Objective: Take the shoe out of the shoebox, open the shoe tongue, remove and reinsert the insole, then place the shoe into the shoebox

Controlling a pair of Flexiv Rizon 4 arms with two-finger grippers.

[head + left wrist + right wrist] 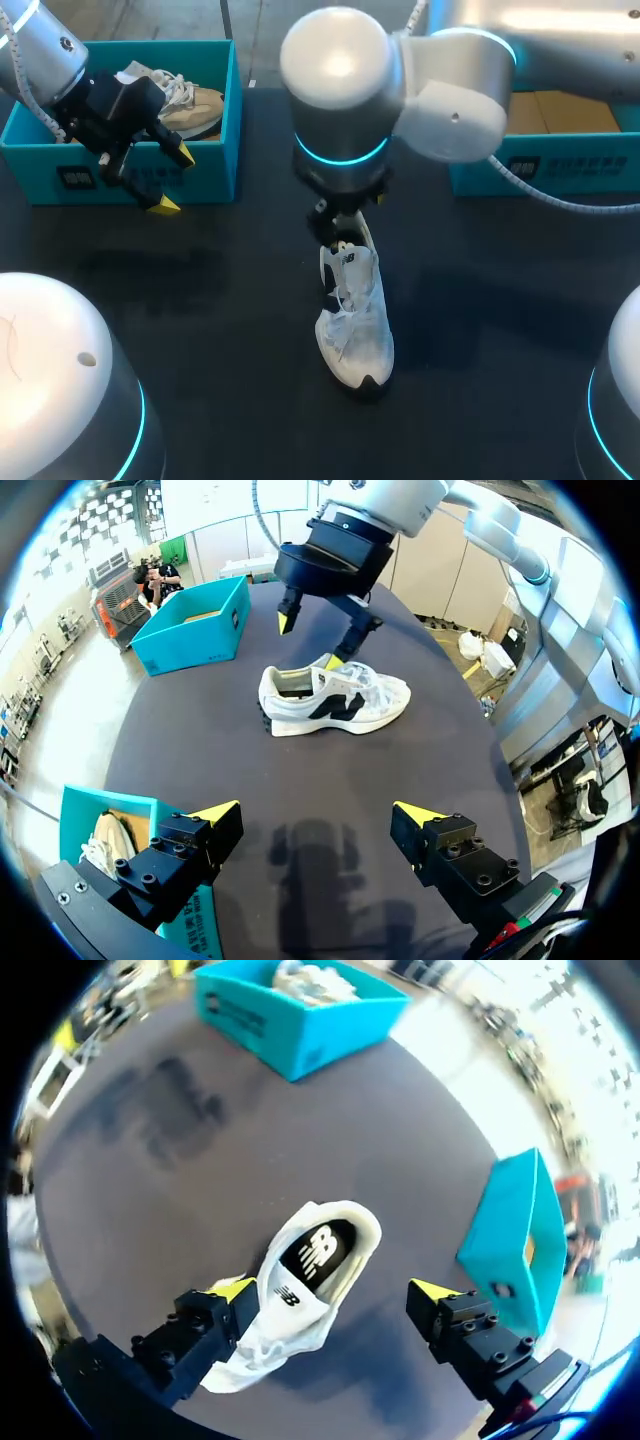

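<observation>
Now | white shoe [355, 320] on table [200, 330] | right tool [333, 1289] spread over heel

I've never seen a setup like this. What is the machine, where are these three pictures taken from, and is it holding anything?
It is one robot with two arms at a dark table. One picture looks down from above and behind; the two round ones come from a camera on each wrist, looking along its yellow-tipped jaws. A white shoe stands mid-table. The right arm hangs over its heel, jaws open, one tip beside the shoe. The left arm is by a teal shoebox with a beige shoe inside, jaws open. A second teal box sits far right. Nothing is held.
</observation>
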